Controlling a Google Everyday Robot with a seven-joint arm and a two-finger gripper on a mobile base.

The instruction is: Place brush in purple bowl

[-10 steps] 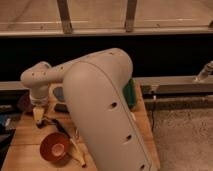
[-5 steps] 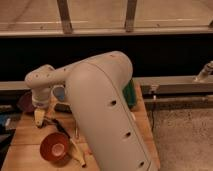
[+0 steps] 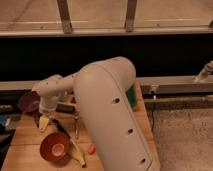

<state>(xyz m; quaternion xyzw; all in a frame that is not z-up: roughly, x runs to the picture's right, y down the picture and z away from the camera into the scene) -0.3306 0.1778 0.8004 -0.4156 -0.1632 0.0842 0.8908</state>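
The purple bowl (image 3: 28,101) stands at the table's back left, partly hidden by my arm's wrist. The brush (image 3: 60,127) is a thin dark shape lying slantwise on the wooden table (image 3: 20,150), between the purple bowl and the orange bowl. My gripper (image 3: 44,123) points down over the table, just in front of the purple bowl and just left of the brush's upper end. It looks to hold nothing.
An orange-red bowl (image 3: 54,146) sits at the table's front. A slim pale-handled utensil (image 3: 76,128), a yellowish long object (image 3: 78,154) and a small orange piece (image 3: 91,148) lie near it. My bulky white arm (image 3: 112,115) covers the table's right half. A dark wall runs behind.
My wrist and gripper have shifted slightly right and lower, toward the brush. The brush and bowls have not moved.
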